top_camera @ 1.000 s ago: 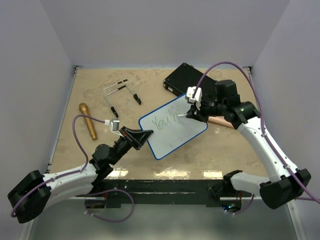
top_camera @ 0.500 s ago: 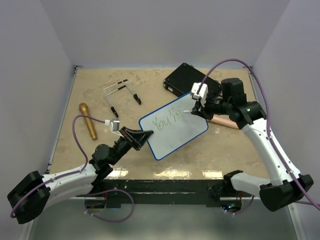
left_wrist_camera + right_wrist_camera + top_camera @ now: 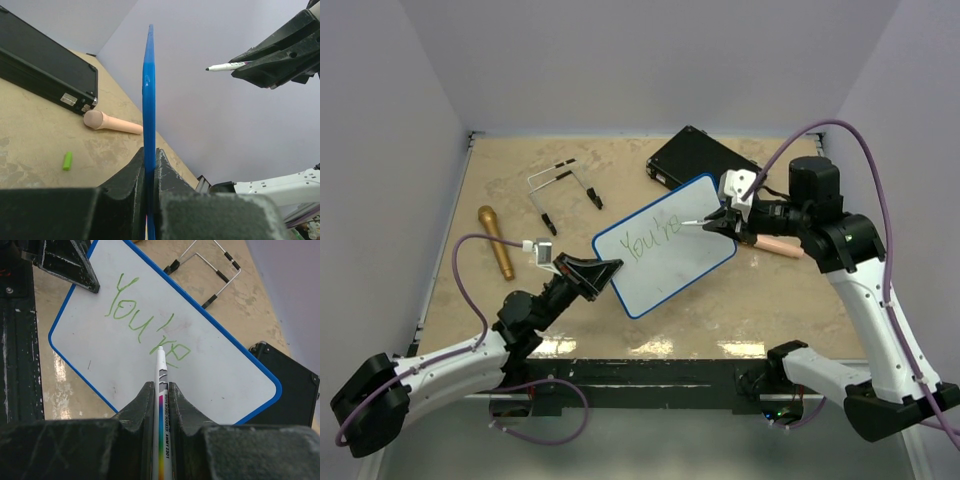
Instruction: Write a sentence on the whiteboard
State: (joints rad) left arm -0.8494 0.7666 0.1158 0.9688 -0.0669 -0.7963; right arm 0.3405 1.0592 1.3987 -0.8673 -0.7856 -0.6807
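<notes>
The whiteboard [image 3: 670, 255], white with a thin blue rim, is held by its left short edge in my left gripper [image 3: 603, 275], which is shut on it. In the left wrist view the whiteboard [image 3: 148, 95] shows edge-on between the jaws of the left gripper [image 3: 149, 165]. The sentence [image 3: 145, 330] reads "You're" in green. My right gripper [image 3: 160, 387] is shut on a white marker [image 3: 161, 371] whose tip points at the "re". From the left wrist, the marker [image 3: 227, 66] hangs apart from the board's face.
A black case [image 3: 705, 162] lies behind the board. A peach microphone [image 3: 772, 244] sits under the right gripper, and a gold one [image 3: 495, 242] lies at the left. A wire stand [image 3: 560, 188] lies at the back left. A green cap [image 3: 67, 161] rests on the table.
The "re" was added after "You'". The right arm then drew back to the right and took the marker tip off the board. The left gripper and the board shifted slightly.
</notes>
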